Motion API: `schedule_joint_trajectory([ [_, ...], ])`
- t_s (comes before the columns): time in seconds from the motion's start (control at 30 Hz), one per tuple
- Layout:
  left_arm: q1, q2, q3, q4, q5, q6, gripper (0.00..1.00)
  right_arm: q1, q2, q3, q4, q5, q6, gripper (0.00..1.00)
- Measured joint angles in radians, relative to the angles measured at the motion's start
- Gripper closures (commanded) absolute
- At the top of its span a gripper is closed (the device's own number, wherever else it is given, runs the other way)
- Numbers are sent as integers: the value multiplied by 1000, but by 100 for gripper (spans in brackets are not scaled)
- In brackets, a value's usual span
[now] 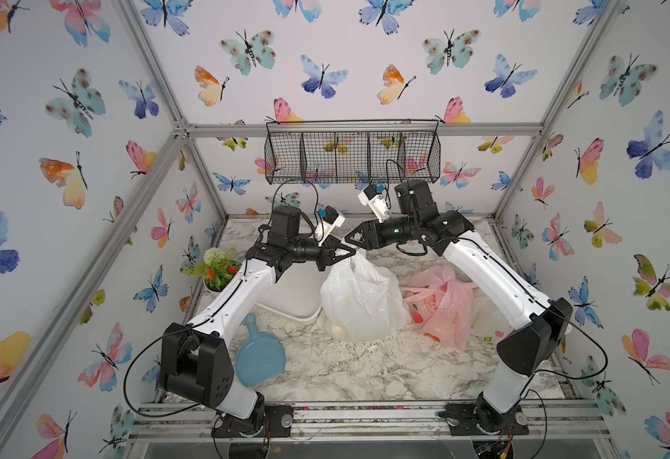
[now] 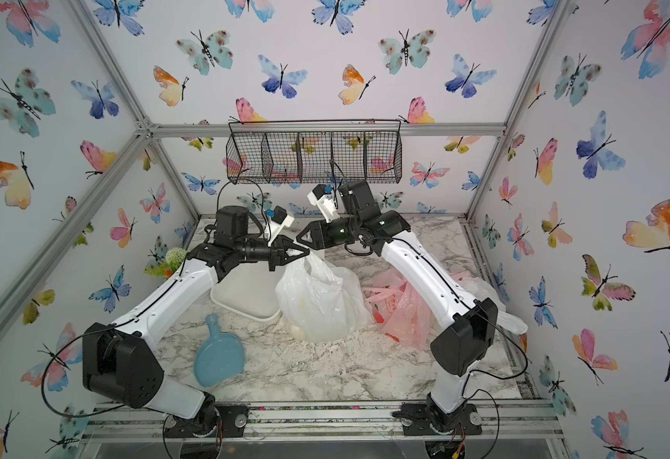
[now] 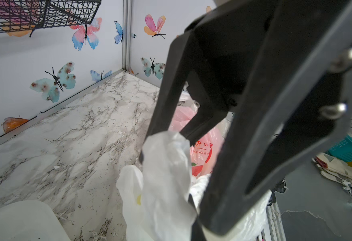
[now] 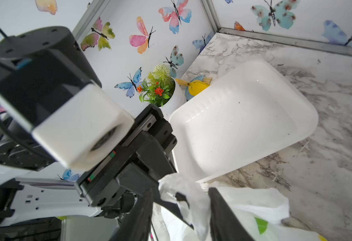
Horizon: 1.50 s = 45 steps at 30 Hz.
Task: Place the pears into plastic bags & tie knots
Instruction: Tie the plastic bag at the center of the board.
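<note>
links white | joints black | cables black — fingers dark, possibly matte

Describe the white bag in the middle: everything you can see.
The white bag is thin, crinkly, translucent plastic, bulging on the table between the tray and the pink bag. Pale rounded pears show through near its base. Its top is drawn up into a handle, pinched in the shut left gripper.

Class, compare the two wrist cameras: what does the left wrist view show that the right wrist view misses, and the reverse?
Only the left wrist view shows the pink bag and the wire basket. Only the right wrist view shows the potted flowers. Both show the white bag, pinched by the left claw, as well as the tray and the marble table.
</note>
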Motion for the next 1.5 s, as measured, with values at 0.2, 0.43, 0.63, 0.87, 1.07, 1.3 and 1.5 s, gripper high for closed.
schedule_joint_trajectory([
  [0.2, 0, 0, -1, 2, -5, -3, 82, 0, 0, -2, 1, 3, 14, 96],
  [0.43, -2, 0, -18, 2, -9, -19, 78, -11, -25, -22, 2, 10, -5, 98],
  [0.63, -2, 0, -19, 5, -9, -35, 82, -43, -61, -49, -5, 14, -20, 97],
  [0.87, -2, 0, -19, 7, -10, -43, 98, -55, -96, -84, -21, 25, -43, 98],
  [1.07, -2, 0, -20, 54, -30, -109, 100, -47, -178, -214, -45, 26, -80, 98],
  [1.3, -17, 0, -56, 72, -14, -202, 99, 21, -226, -396, 85, 45, -44, 98],
  [1.5, -8, 0, -85, 84, -13, -252, 91, 40, -192, -438, 168, 110, -37, 97],
])
